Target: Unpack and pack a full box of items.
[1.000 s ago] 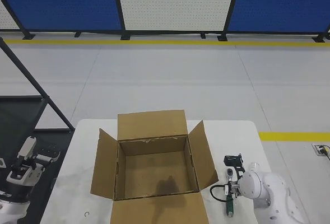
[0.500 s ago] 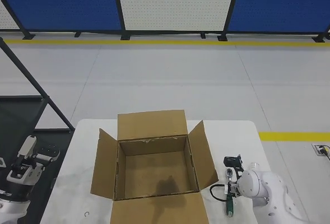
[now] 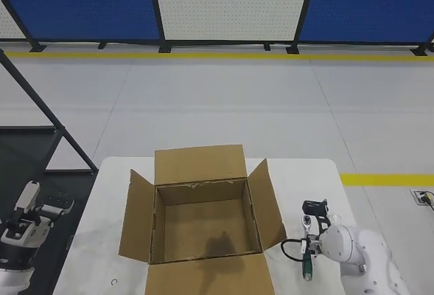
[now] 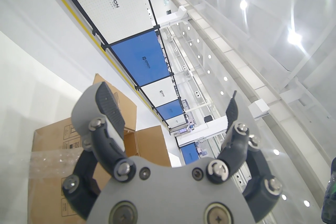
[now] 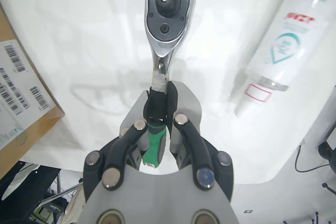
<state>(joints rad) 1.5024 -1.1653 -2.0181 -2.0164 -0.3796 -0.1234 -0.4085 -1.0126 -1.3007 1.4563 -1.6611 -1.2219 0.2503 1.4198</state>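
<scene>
Main risk is grip slip: right gripper point(image 5: 158, 100) is pinching the chrome-headed ratchet wrench with the green-and-black handle point(image 5: 168, 17) right at the taped neck. The heavy head sticks out ahead of the pads and the handle trails behind, so a fast swing could pivot it in the pads or drop it. Second risk is the white cylindrical plastic bottle with teal print point(image 5: 283, 43), which lies on its side just beside the wrench head on the white table point(image 3: 312, 177). A sideways sweep could clip it and roll it toward the table edge. Third: the open brown cardboard box point(image 3: 200, 164) is near on the other side and its interior looks empty, so this looks like the packing half. The raised side flap point(image 5: 23, 93) is what the wrench head would catch if the transfer goes in too low. Can't tell whether the head is touching the table or just above it. Pose: right arm sits at the table's near right corner beside the box, with the wrench point(image 3: 305, 251) roughly parallel to the box side wall and its head pointing away from the robot. Left gripper point(image 4: 168, 101) has fingers spread with nothing between them. It's off the table's left side, wrist angled up toward the ceiling, well apart from the box.
</scene>
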